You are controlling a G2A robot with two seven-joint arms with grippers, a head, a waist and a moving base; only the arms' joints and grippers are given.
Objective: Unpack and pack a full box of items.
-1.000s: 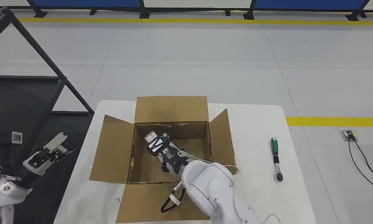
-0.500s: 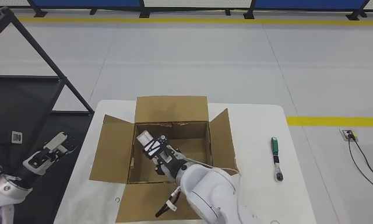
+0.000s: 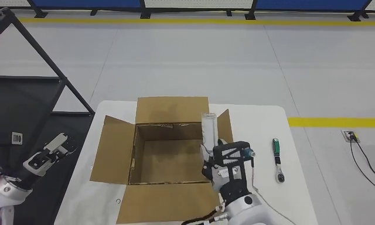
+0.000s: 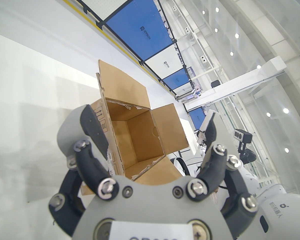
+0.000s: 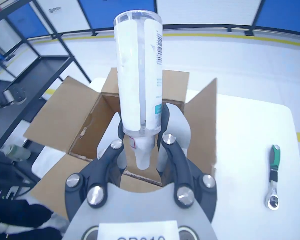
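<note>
The right fingers (image 5: 166, 119) are gripping a clear bottle (image 5: 137, 63) near its cap end. The cap is pointing back between them and the base away, probably so the long body is clearing the box (image 5: 65, 108) walls. The bottle's white label is showing a barcode and small print I cannot make out. The box is sitting open just beyond and below these fingers, flaps splayed, apparently emptied. A ratchet wrench (image 5: 273, 176) is lying on the bench (image 5: 252, 131), well apart to one side. The left fingers (image 4: 93, 126) are hanging wide, holding nothing, and facing the box's arrow-marked side.
</note>
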